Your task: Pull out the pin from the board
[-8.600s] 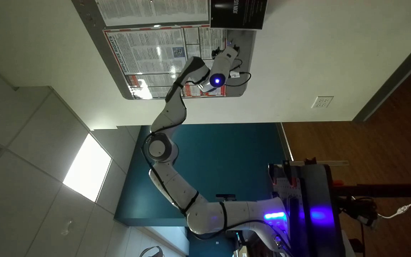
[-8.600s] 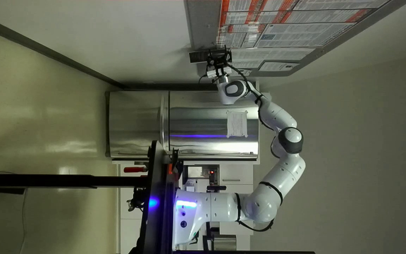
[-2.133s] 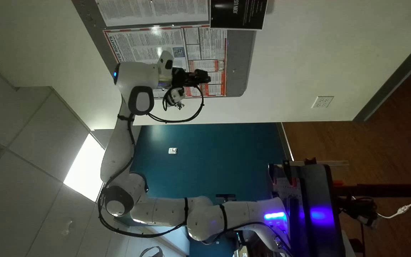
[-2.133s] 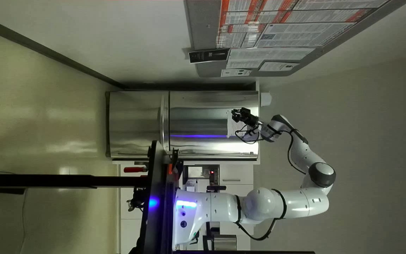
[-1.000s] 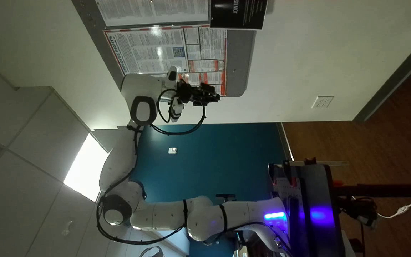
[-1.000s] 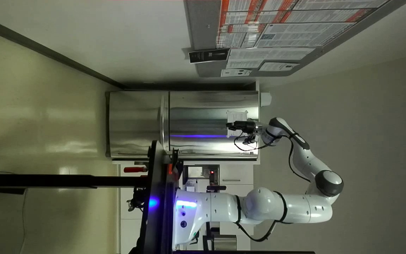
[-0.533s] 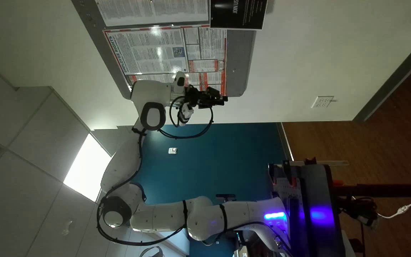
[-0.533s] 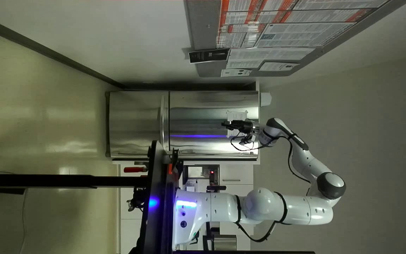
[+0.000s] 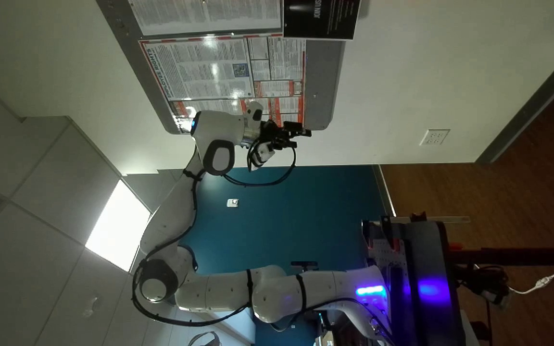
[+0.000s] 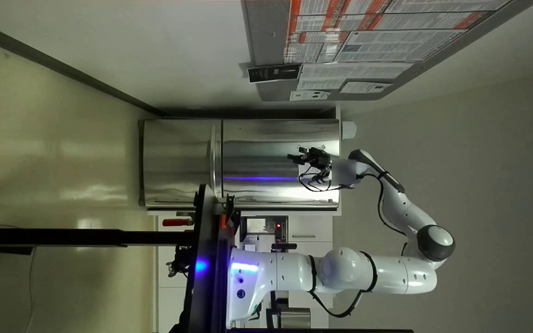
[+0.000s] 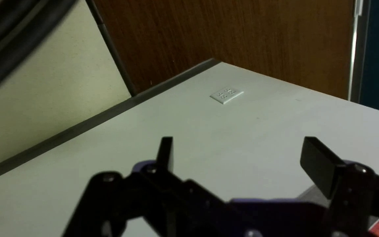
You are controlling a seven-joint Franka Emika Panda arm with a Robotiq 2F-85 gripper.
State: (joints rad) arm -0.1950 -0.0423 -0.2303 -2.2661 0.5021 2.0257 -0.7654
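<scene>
The board is on the wall in both exterior views, with printed sheets, orange bands and a bare grey strip [image 9: 325, 72] [image 10: 263, 27]. A small dot, maybe the pin [image 9: 315, 95], sits on that strip; it also shows as a dot in an exterior view [image 10: 273, 33]. My gripper [image 9: 303, 130] is off the board, overlapping its lower edge in that view; it also shows in front of the fridge [image 10: 295, 154]. In the wrist view the gripper [image 11: 239, 144] is open with nothing between the fingers. Only a grey board corner [image 11: 314, 196] shows there, beside a finger.
A black card [image 9: 322, 21] hangs at the board's edge; it also shows in an exterior view [image 10: 273, 73]. An outlet [image 9: 434, 137] is on the wall, also in the wrist view [image 11: 226, 95]. A steel fridge [image 10: 178, 157] stands behind. Cables [image 9: 277, 182] loop beside the wrist.
The gripper was up against the board 8.6 s ago and has since pulled back and turned. Over the last second it shifted slightly and rolled, its fingers now showing apart.
</scene>
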